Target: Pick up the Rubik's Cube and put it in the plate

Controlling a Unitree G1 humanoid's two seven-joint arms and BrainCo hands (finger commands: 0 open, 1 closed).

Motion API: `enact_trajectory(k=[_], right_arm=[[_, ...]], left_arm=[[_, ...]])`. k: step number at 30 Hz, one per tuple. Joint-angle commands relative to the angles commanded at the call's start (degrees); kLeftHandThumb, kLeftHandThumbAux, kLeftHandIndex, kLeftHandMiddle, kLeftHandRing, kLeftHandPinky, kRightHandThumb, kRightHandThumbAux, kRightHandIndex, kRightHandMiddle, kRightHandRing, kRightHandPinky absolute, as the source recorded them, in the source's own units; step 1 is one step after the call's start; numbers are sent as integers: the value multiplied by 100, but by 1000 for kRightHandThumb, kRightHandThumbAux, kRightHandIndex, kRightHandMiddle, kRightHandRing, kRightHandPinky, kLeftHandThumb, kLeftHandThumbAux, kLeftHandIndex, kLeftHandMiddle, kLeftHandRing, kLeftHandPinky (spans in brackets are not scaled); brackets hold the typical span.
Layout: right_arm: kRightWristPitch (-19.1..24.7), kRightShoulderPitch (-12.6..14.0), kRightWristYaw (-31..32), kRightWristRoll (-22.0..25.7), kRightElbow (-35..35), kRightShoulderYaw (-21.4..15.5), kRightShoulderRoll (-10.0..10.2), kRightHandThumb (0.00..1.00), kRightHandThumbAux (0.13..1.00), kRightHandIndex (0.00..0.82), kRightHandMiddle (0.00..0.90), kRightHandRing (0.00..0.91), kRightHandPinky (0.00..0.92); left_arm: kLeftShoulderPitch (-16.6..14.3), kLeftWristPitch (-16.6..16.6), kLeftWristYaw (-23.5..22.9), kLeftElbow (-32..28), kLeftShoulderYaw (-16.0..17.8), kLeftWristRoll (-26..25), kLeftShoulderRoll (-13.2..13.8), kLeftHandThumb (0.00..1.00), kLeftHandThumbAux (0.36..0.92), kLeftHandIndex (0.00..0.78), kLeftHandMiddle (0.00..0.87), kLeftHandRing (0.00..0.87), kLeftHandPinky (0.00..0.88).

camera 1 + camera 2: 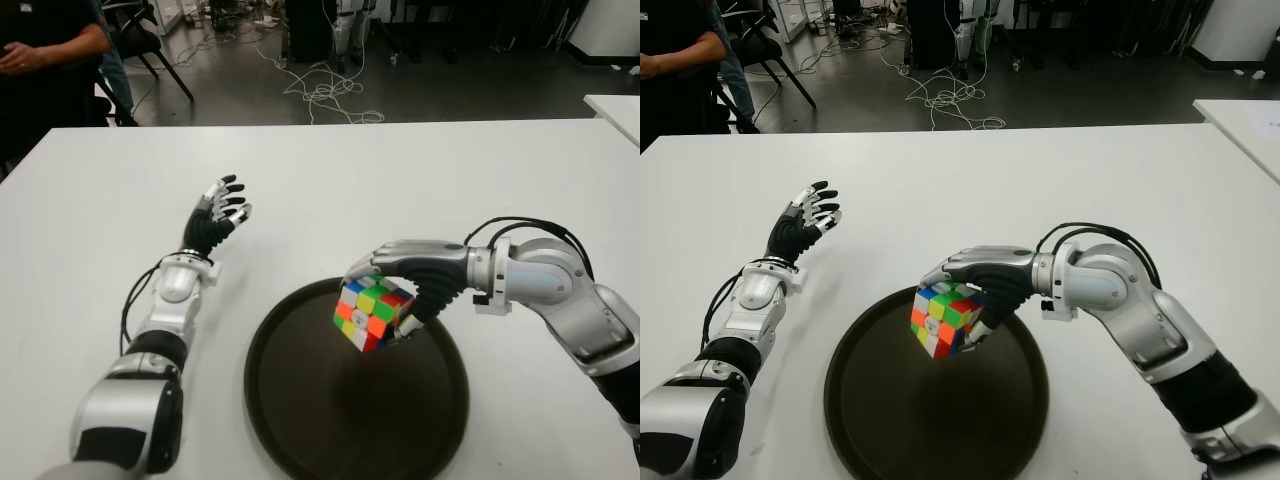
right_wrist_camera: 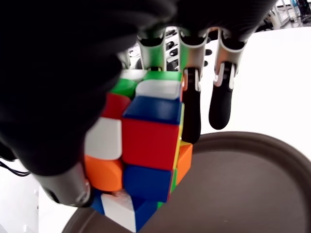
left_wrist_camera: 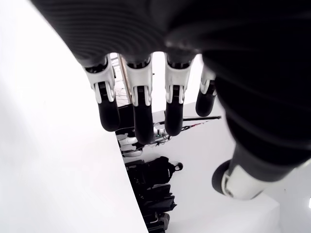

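Note:
My right hand (image 1: 395, 295) is shut on the Rubik's Cube (image 1: 371, 312), a multicoloured cube held tilted just above the back middle part of the dark round plate (image 1: 330, 420). In the right wrist view the cube (image 2: 146, 150) sits between thumb and fingers (image 2: 192, 111), with the plate's rim (image 2: 252, 141) close below. The cube does not touch the plate. My left hand (image 1: 222, 205) shows on the white table (image 1: 420, 180) to the left of the plate, fingers spread and holding nothing.
A person in dark clothes (image 1: 40, 60) stands past the table's far left corner, beside a chair (image 1: 150, 40). Cables (image 1: 320, 90) lie on the floor beyond the far edge. Another white table's corner (image 1: 615, 110) shows at the far right.

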Motion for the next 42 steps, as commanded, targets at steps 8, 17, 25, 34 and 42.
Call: enact_trajectory(k=[8,17,25,34,42], right_arm=[[162,48,-280,-655,-82,51,113,694,738,414,514,497,503],[278,195,-739,-1324,-113,101,392,693,738,413,482,470,479],[6,323,-1229,-1654,163,254,683,689,739,413,444,451,457],[-438,429,-1616,-1524,396,201,909,688,739,411,449,464,458],[-1014,507,-2151,-1551,685,191,1089,688,742,403,403,441,427]], left_arm=[[15,-32,-25,-28,8,-16,4,157,674,117,201,196,164],[22,-63,-16,-19,21,-20,9,178,688,118,199,197,186],[24,-31,-25,-23,3,0,20,174,663,116,196,188,156],[15,-5,-52,-20,17,-25,13,173,671,112,193,189,163],[26,-28,-76,-50,28,-47,9,154,676,114,196,189,142]])
